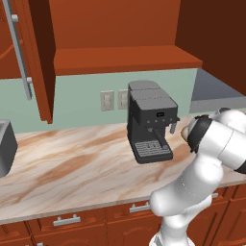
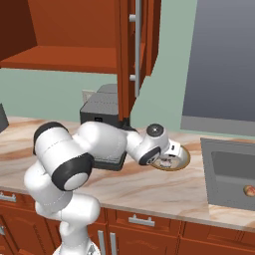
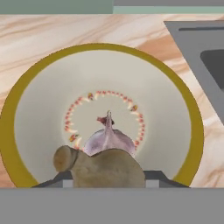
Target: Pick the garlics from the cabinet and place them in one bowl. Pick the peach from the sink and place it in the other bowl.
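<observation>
Directly below the gripper (image 3: 108, 177), clamped on the grey-brown garlic (image 3: 105, 168), the pale garlic (image 3: 108, 139) already lies in the yellow-rimmed bowl (image 3: 13, 131). Peach (image 2: 249, 191) remains in the sink (image 2: 219, 149); judged roughly halfway.

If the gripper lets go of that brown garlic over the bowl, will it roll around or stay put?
The grey-brown garlic looks rounded and lumpy, so it will probably wobble, then settle. The bowl curves inward, which should keep it inside. It may bump the pale garlic already lying at the centre.
</observation>
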You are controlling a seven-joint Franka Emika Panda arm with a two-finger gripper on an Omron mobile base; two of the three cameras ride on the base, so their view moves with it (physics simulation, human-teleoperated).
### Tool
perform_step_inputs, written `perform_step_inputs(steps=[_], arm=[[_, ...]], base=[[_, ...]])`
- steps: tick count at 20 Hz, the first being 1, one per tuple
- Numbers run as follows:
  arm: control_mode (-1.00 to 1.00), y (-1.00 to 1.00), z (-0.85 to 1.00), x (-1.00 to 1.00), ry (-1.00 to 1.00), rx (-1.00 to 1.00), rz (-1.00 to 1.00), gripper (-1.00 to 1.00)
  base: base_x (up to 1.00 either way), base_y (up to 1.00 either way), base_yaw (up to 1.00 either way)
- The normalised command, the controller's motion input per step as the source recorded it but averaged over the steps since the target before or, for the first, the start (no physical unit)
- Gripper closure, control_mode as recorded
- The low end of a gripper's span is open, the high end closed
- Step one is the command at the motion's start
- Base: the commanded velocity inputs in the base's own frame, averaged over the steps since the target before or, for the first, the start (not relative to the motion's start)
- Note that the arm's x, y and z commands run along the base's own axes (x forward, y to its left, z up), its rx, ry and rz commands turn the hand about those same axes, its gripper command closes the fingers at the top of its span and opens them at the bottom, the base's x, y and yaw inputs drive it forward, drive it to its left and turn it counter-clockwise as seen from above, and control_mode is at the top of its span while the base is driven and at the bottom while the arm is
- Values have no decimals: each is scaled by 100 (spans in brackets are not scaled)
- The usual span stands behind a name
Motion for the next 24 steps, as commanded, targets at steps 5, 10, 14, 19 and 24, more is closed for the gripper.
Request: perform_step_inputs(steps=[5,10,14,19,24], arm=[[-100,0,0,0,3,0,0,-100],[-100,0,0,0,0,0,0,-100],[-100,0,0,-8,-1,0,0,-100],[-100,0,0,-23,-13,0,0,-100],[-100,0,2,-45,-22,0,0,-100]], base=[[0,0,0],[0,0,0],[0,0,0],[0,0,0],[0,0,0]])
